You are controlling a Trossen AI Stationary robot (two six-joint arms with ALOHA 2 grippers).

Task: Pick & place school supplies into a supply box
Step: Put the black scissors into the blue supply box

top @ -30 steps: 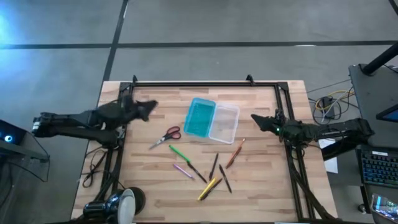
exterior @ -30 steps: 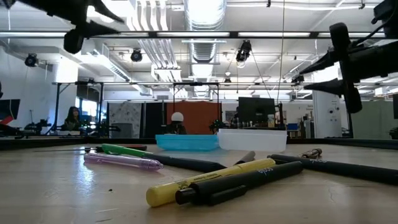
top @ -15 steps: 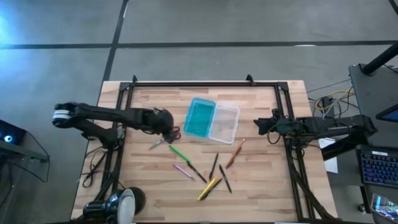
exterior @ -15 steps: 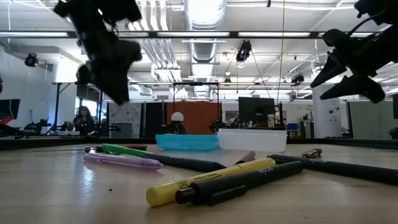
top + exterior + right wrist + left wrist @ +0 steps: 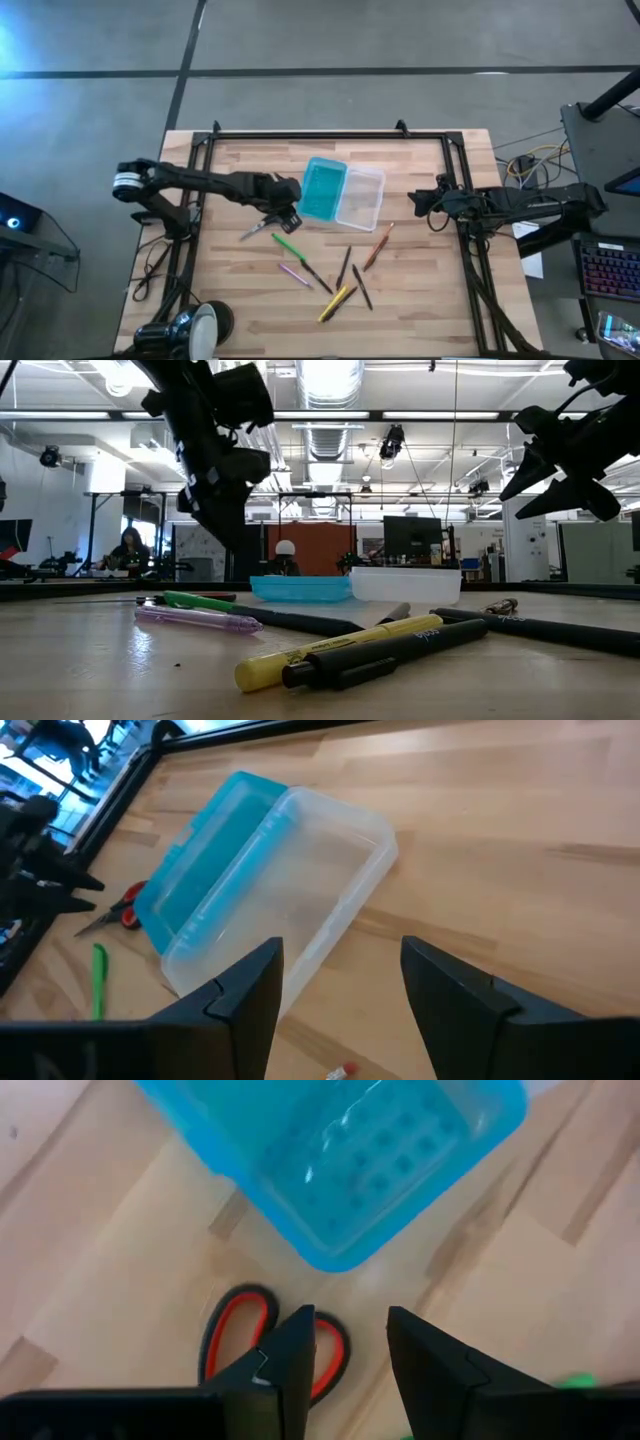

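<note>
The red-handled scissors lie flat left of the supply box, their handle loops showing just below my left fingers. The box lies open on the table, teal half beside clear half. Several pens and pencils lie nearer: green, pink, orange, yellow, and dark ones. My left gripper is open, pointing down, hovering above the scissors' handles beside the teal half. My right gripper is open, off the table by the right rail, facing the box.
Black frame rails run along the table's far, left and right edges. A round white and black object sits at the near left corner. Bare wood lies far of the box and near the right rail. A person sits in the room behind.
My left gripper has swung from the table's left edge toward the right and come down, arriving over the scissors' handles next to the teal half. My right gripper has tipped its fingers somewhat downward and stayed by the right rail. Nothing on the table has moved.
</note>
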